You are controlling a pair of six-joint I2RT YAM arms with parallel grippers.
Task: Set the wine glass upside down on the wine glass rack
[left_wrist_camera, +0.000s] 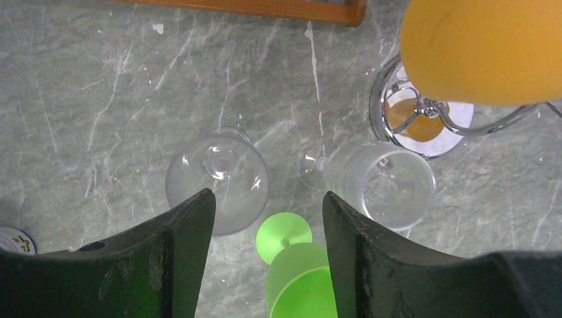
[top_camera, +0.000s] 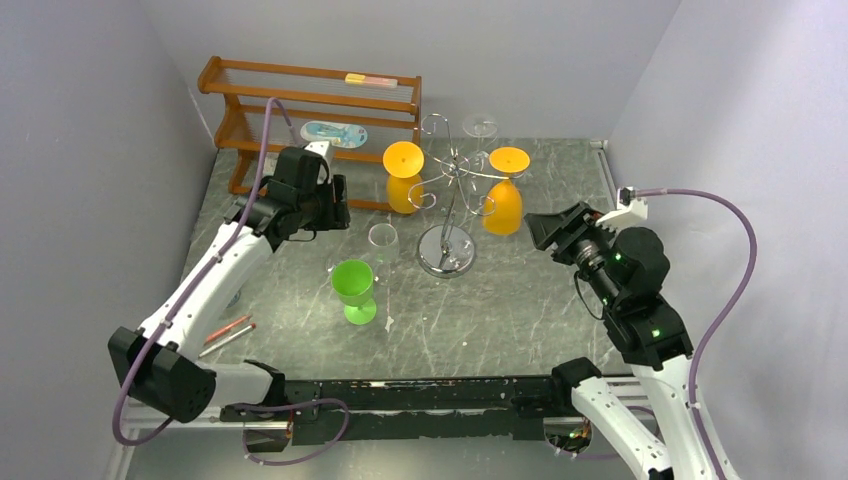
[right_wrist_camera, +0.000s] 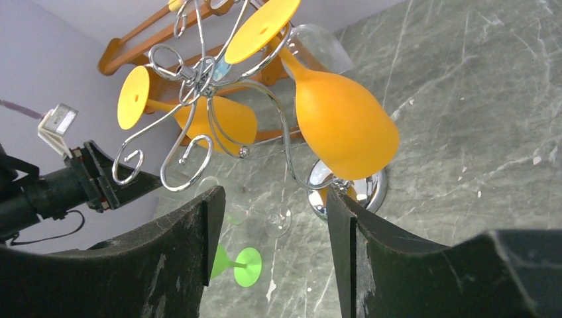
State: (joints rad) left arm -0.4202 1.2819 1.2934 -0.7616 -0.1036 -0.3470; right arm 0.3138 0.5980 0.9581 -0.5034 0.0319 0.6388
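Hovering over the desk (top_camera: pixel 520 320), the left gripper (left_wrist_camera: pixel 268 197) has its jaws well apart and holds nothing. Directly beneath it stand a clear glass (left_wrist_camera: pixel 219 177) on one side, a second clear glass (left_wrist_camera: pixel 388 185) on the other, upright but seen at a slant, and a green glass (left_wrist_camera: pixel 298 278) in the gap between the fingers. None is touched. Which of the three is meant to be picked cannot be told.

Right gripper (right_wrist_camera: pixel 273 192): jaws likewise apart, empty, raised beside the rack (top_camera: pixel 447 190) and facing it.

Progress: two orange glasses (right_wrist_camera: pixel 341 122) hang upside down from the rack's curled arms, and a further clear one appears to hang at the back. Several arms are free. In my judgement the present glass is at the approach stage. Grasping, inverting and hanging it are all to be done.

Surface: grey-green marbled desk, scuffed with pale marks. The rack's mirror base sits near its middle.

Room: plain grey walls (top_camera: pixel 80 150) on three sides. A brown wooden shelf (top_camera: pixel 300 100) stands in the far left corner, carrying small items. Two pens (top_camera: pixel 228 333) lie near the left arm.
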